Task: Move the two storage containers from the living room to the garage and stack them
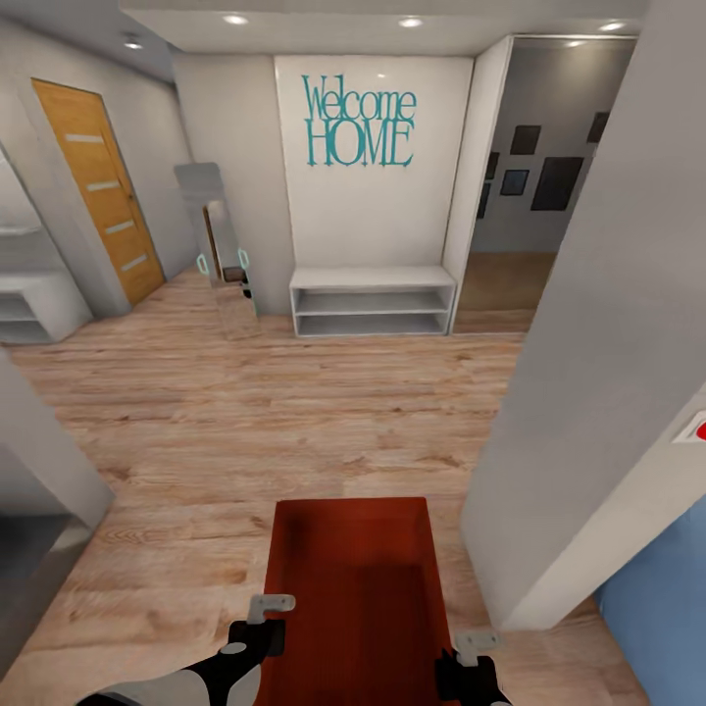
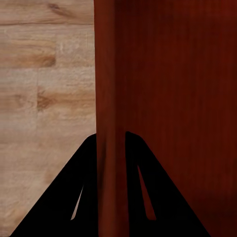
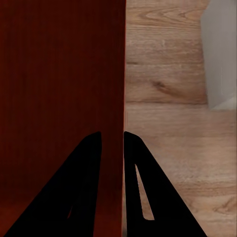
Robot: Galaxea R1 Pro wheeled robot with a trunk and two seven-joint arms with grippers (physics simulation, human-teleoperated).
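Right now the storage container [image 1: 353,588] rides low in front of the robot, left gripper [image 2: 111,148] clamped on its left wall, right gripper [image 3: 112,143] pinching the right wall, a two-sided hold that likely keeps it level over the hallway's wood-plank floor [image 1: 245,412].

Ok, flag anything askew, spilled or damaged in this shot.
Nothing stands out. The storage container sits level, gripped on both side walls by the left gripper and the right gripper, above a wood floor.
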